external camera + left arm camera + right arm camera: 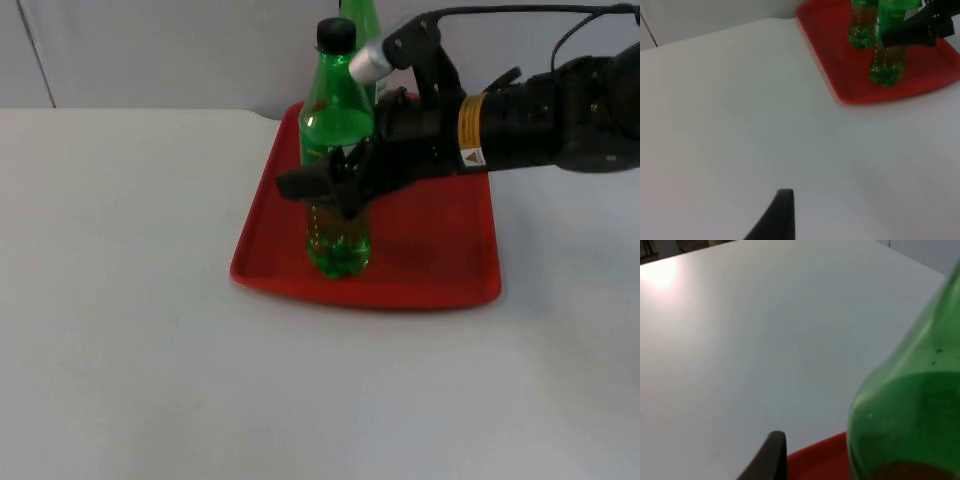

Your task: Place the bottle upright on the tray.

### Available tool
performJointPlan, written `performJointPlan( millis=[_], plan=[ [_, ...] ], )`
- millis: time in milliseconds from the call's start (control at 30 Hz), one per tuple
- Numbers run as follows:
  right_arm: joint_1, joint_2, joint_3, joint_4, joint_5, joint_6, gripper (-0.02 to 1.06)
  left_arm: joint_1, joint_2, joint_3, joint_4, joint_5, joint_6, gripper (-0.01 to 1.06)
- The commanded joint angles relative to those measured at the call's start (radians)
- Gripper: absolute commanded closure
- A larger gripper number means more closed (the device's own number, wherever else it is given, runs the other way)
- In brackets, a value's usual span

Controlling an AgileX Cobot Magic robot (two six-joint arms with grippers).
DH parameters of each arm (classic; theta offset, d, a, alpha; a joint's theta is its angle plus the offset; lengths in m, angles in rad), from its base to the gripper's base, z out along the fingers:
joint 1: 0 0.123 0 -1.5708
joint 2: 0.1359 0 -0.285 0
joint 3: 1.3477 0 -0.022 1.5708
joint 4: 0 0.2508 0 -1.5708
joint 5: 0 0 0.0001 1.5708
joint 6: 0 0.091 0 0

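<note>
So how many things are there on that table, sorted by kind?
Green bottles: 2, the front bottle at the right gripper, the back bottle behind it.
Red tray: 1.
Total: 3.

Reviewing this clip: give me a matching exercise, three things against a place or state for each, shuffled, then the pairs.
Things:
1. front bottle
2. rear bottle
3. tray

Descriptions:
A. red, lying flat on the white table
B. upright on the tray, with the right gripper around its middle
C. standing behind, near the tray's far edge

Pairs: 1-B, 2-C, 3-A
</note>
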Motion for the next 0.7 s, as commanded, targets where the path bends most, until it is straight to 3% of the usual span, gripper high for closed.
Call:
performJointPlan(
  millis=[0, 100, 300, 367, 500, 600, 667],
  plan=[
    [-0.003, -0.025, 0.001, -0.071, 0.045, 0.075, -0.01, 0.002, -0.005, 0.005, 0.005, 0.003, 0.001, 0.00],
    [-0.003, -0.035, 0.001, -0.120, 0.066, 0.124, -0.01, 0.002, -0.005, 0.005, 0.005, 0.003, 0.003, 0.00],
    [-0.003, -0.093, 0.001, -0.366, 0.144, 0.362, -0.01, 0.002, -0.005, 0.005, 0.005, 0.003, 0.003, 0.00],
    [-0.003, -0.105, 0.001, -0.395, 0.161, 0.399, -0.01, 0.002, -0.005, 0.005, 0.005, 0.003, 0.003, 0.00],
    [-0.003, -0.139, 0.001, -0.607, 0.168, 0.598, -0.01, 0.002, -0.005, 0.005, 0.005, 0.003, 0.003, 0.00],
    [-0.003, -0.159, 0.016, -0.607, 0.168, 0.697, -0.01, 0.002, -0.005, 0.005, 0.005, 0.003, 0.003, 0.00],
    [-0.003, -0.171, 0.026, -0.607, 0.168, 0.699, -0.01, 0.002, -0.005, 0.005, 0.005, 0.003, 0.003, 0.00]
  ],
)
